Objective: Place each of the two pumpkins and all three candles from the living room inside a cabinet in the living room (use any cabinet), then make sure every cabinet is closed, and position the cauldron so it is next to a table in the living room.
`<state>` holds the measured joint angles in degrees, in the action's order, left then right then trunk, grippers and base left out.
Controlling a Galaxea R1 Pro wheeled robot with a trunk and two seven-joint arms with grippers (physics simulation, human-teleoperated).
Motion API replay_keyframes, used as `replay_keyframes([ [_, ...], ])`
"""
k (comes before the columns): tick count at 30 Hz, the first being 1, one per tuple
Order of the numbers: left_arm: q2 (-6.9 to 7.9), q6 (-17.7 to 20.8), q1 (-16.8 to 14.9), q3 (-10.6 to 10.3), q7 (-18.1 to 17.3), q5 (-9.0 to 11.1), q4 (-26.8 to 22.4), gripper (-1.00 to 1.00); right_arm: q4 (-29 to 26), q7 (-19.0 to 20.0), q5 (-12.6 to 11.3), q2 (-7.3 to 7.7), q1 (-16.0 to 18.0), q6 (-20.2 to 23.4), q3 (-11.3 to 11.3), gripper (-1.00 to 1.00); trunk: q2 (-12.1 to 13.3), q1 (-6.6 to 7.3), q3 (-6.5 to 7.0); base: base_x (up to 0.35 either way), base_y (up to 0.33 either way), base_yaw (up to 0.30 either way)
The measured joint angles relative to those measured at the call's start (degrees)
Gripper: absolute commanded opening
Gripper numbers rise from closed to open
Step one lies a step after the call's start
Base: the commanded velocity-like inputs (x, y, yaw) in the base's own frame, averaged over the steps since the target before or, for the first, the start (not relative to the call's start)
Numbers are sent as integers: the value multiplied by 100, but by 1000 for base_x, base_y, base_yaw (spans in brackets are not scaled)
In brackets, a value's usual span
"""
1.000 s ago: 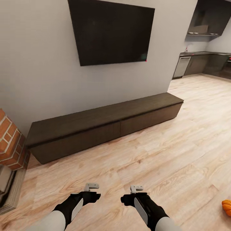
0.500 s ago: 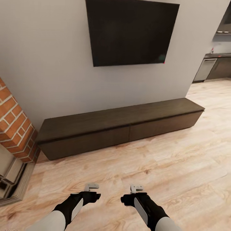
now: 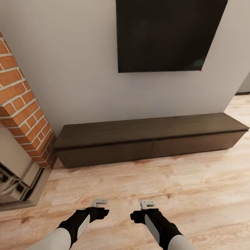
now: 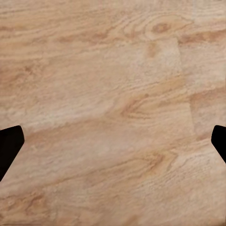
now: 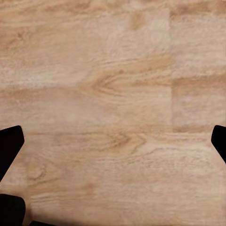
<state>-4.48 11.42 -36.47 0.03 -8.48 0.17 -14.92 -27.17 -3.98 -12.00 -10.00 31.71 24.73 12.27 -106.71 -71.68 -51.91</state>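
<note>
From the head, the cabinet is lying ahead of both grippers, its long axis running crosswise under the television, both fronts shut; the left gripper and right gripper are hanging about equally near it, bare floor between; a brick fireplace is crowding the cabinet's left end.

In each wrist view, dark fingertips are sitting wide apart over floorboards, holding nothing.

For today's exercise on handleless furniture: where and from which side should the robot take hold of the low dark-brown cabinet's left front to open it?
The cabinet shows flat fronts with no handles. The likeliest purchase is the dark gap under the top, along the left front's upper edge, approached from the room side. How it opens cannot be told.
</note>
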Motion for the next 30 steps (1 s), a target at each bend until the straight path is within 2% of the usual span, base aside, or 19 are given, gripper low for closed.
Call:
replay_keyframes([
  [6,0,0,0,0,0,0,1,100,-5,7,-5,0,0,-2,7,100,0,0,0,5,-5,278],
  [10,0,0,0,-2,0,0,1,100,-9,112,-7,0,0,-6,21,100,0,0,-1,1,-1,127],
  [16,0,-1,-1,-1,0,-1,2,100,-11,177,-5,0,-1,-3,37,100,0,1,-1,59,-48,13],
  [30,4,-3,-1,6,-5,20,-30,100,-54,186,-14,0,0,-74,37,100,0,1,-1,198,-121,1],
])
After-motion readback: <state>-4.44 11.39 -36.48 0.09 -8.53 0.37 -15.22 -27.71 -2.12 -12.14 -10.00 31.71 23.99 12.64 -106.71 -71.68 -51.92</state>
